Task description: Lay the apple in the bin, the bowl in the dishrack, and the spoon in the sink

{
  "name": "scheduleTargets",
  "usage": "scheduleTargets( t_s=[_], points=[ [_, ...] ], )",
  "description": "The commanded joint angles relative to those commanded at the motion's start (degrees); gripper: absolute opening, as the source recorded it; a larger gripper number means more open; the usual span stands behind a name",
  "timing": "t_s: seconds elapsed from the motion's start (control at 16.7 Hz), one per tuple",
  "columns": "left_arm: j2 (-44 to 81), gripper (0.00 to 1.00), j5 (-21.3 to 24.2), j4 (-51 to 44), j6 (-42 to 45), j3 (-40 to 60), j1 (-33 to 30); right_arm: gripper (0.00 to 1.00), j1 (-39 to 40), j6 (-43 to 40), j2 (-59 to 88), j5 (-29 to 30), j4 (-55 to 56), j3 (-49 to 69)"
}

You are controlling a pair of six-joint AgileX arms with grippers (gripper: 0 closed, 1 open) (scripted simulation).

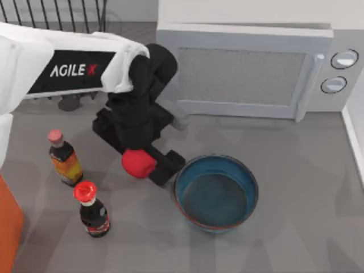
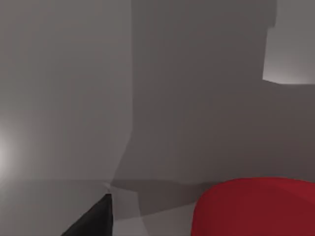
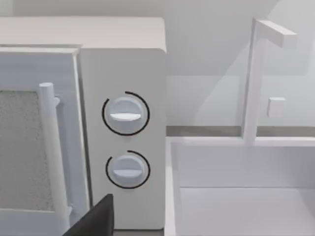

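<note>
The red apple (image 1: 138, 164) sits in my left gripper (image 1: 149, 166), which is open around it just left of the bowl's rim. In the left wrist view the apple (image 2: 256, 206) looms close, with one dark finger (image 2: 93, 221) beside it. The teal-blue bowl (image 1: 216, 193) stands upright on the grey counter at centre right. The orange bin (image 1: 8, 227) shows at the left edge. The black wire dishrack (image 1: 57, 14) is at the back left. The white sink (image 3: 236, 196) lies right of the microwave, and my right gripper (image 3: 96, 219) faces it. The spoon is out of view.
Two bottles stand left of the apple: an orange one with a pink cap (image 1: 64, 159) and a dark one with a red cap (image 1: 92, 209). A white microwave (image 1: 244, 71) fills the back. A white tap (image 3: 256, 78) rises behind the sink.
</note>
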Motion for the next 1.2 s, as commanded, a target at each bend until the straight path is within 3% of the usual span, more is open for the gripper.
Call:
scheduleTargets(
  t_s=[0.78,1.2],
  points=[
    [0.0,0.02,0.0,0.0,0.0,0.0,0.0,1.0,0.0,0.0,0.0,0.0,0.0,0.0],
    [0.0,0.0,0.0,0.0,0.0,0.0,0.0,1.0,0.0,0.0,0.0,0.0,0.0,0.0]
  ],
)
